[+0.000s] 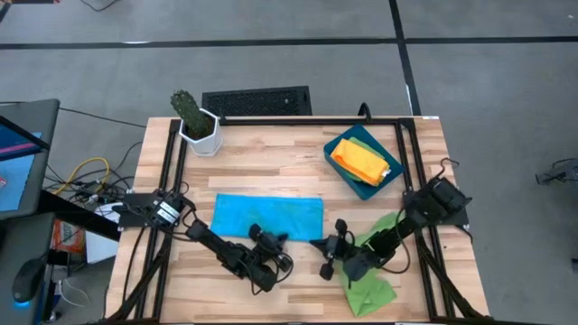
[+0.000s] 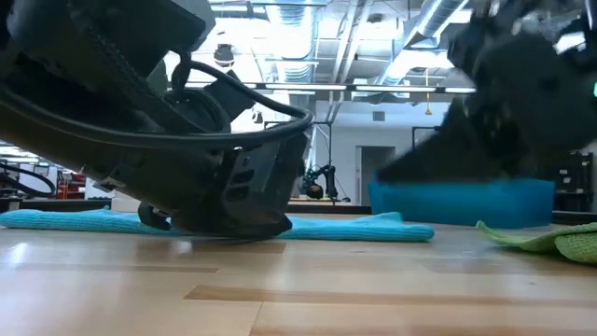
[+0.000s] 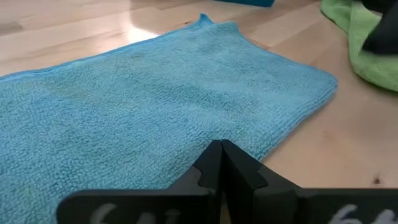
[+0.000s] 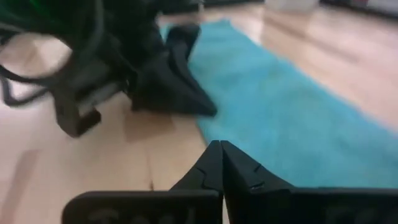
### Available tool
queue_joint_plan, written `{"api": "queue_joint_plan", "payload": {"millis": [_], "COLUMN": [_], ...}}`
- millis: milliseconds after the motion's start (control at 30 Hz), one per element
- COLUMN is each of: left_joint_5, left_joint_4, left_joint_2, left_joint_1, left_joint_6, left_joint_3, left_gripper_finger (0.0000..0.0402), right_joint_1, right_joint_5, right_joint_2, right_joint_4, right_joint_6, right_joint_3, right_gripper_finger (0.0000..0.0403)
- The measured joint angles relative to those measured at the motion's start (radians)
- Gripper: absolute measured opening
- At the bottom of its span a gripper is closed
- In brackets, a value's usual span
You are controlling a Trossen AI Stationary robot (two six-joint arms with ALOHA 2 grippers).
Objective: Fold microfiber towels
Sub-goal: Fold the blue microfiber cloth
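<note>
A bright blue towel (image 1: 268, 217) lies flat, folded into a long strip, on the middle of the wooden table. My left gripper (image 1: 269, 236) is shut and low, its tip (image 3: 221, 146) at the strip's near long edge (image 3: 280, 146). My right gripper (image 1: 316, 242) is also shut; its tip (image 4: 221, 144) stands just off the blue towel's (image 4: 280, 106) near right corner, pointing at the left gripper (image 4: 177, 81). A lime green towel (image 1: 372, 280) lies crumpled under my right arm at the near right. My left gripper has its shut fingertips over the blue towel's near long edge, slanting down from the near side. Whether they touch the cloth I cannot tell, and no cloth shows between them.
A dark-blue tray (image 1: 336, 155) at the far right holds an orange towel (image 1: 350, 153) and a yellow towel (image 1: 376, 168). A cactus in a white pot (image 1: 197, 122) stands at the far left corner. Bare wood lies along the near edge between the two arms.
</note>
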Motion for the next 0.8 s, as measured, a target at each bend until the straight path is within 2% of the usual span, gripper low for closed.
{"api": "queue_joint_plan", "payload": {"millis": [200, 333, 467, 600, 800], "left_joint_5": [0.022, 0.030, 0.031, 0.031, 0.027], "left_joint_4": [-0.001, -0.005, -0.006, -0.006, -0.006], "left_joint_2": [0.000, 0.000, 0.000, 0.000, 0.002], "left_joint_1": [-0.009, -0.012, -0.014, -0.014, -0.014], "left_joint_6": [0.003, 0.003, 0.003, 0.003, 0.003], "left_joint_3": [0.000, 0.000, 0.000, 0.000, 0.000], "left_gripper_finger": [0.0000, 0.0000, 0.0000, 0.0000, 0.0000], "right_joint_1": [0.005, 0.005, -0.009, -0.026, -0.030], "right_joint_5": [-0.122, -0.138, -0.134, -0.156, -0.185], "right_joint_2": [-0.078, -0.072, -0.072, -0.072, -0.059], "right_joint_4": [-0.076, -0.231, -0.275, -0.289, -0.289], "right_joint_6": [-0.168, -0.157, -0.113, -0.111, -0.109], "right_joint_3": [0.001, 0.000, 0.000, 0.000, 0.001], "right_gripper_finger": [0.0079, 0.0128, 0.0165, 0.0174, 0.0164]}}
